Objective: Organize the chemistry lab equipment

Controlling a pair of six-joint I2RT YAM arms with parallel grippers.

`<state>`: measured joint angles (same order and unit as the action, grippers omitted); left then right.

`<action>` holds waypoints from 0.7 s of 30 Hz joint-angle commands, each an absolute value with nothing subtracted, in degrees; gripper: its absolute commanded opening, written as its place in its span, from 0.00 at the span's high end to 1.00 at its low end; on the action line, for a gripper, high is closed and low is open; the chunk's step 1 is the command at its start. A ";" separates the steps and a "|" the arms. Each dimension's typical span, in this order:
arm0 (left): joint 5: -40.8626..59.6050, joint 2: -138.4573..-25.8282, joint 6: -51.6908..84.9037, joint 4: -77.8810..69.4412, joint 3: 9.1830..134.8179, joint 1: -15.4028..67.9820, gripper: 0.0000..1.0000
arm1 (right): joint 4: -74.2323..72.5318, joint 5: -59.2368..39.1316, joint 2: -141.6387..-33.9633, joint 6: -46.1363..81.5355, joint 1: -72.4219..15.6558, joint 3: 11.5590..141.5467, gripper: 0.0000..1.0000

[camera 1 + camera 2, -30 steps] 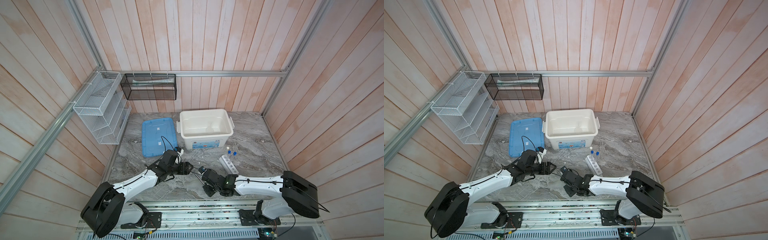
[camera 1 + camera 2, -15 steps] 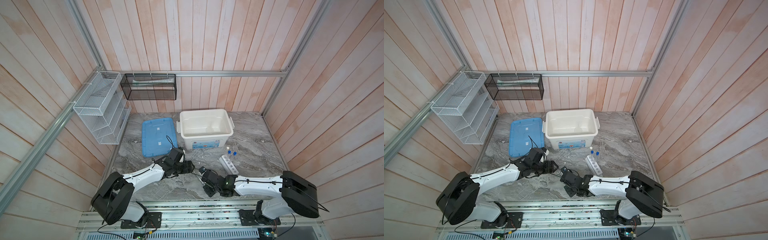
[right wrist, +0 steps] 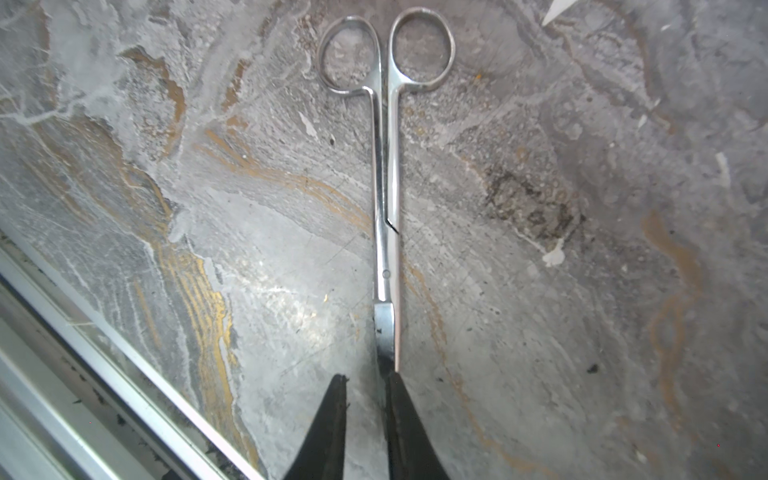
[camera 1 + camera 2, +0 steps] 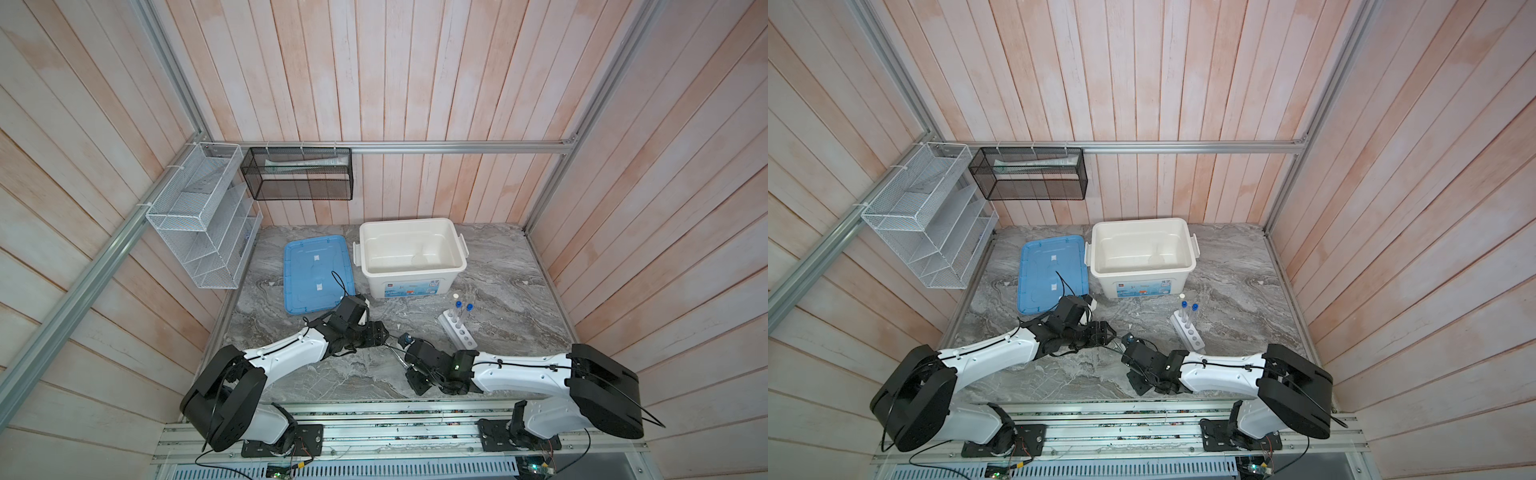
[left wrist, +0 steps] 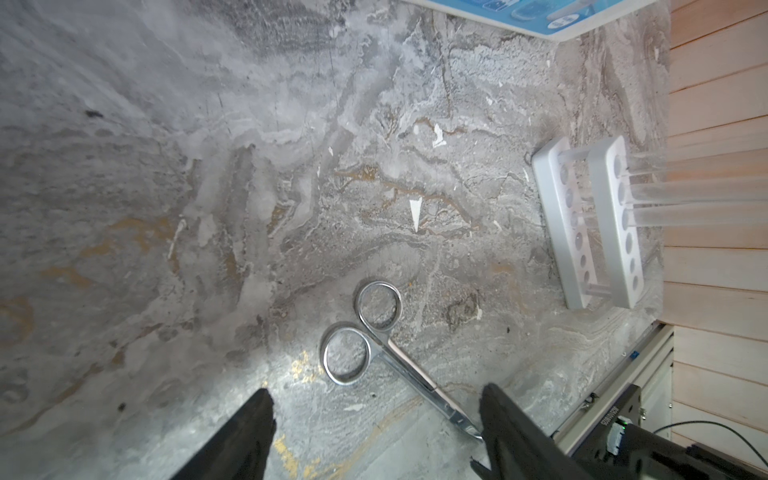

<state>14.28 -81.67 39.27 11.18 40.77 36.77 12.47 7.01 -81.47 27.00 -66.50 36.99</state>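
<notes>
Small steel scissors (image 3: 386, 187) lie closed and flat on the marble, also seen in the left wrist view (image 5: 390, 353) and in a top view (image 4: 397, 355). My right gripper (image 3: 365, 376) is open by a narrow gap, with the blade tip against one finger. My left gripper (image 5: 376, 392) is wide open just short of the scissors, whose tip lies beside one finger; in a top view this gripper (image 4: 381, 334) faces the right gripper (image 4: 409, 356). The white six-hole rack (image 4: 457, 332) holds three capped tubes (image 4: 459, 309). A faint clear round dish (image 4: 420, 259) lies in the white bin.
The open white bin (image 4: 411, 286) stands at the back centre, with its blue lid (image 4: 316, 270) flat beside it. A white wire rack (image 4: 199, 232) and a black mesh basket (image 4: 297, 174) hang on the walls. The table's front edge and a metal rail run just in front of the right gripper.
My right gripper's jaws have parted a little. The left arm has swung in and brought its open gripper closer to the scissors. The scissors and rack have stayed put.
</notes>
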 commanded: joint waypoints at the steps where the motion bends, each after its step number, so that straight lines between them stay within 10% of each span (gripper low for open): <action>1: 13.27 -80.50 38.95 11.07 41.44 36.91 0.20 | 13.36 8.31 -81.20 27.70 -66.63 36.94 0.79; 21: 14.59 -81.71 38.33 10.03 42.51 36.91 0.20 | 9.42 8.54 -81.25 30.06 -66.45 31.84 0.88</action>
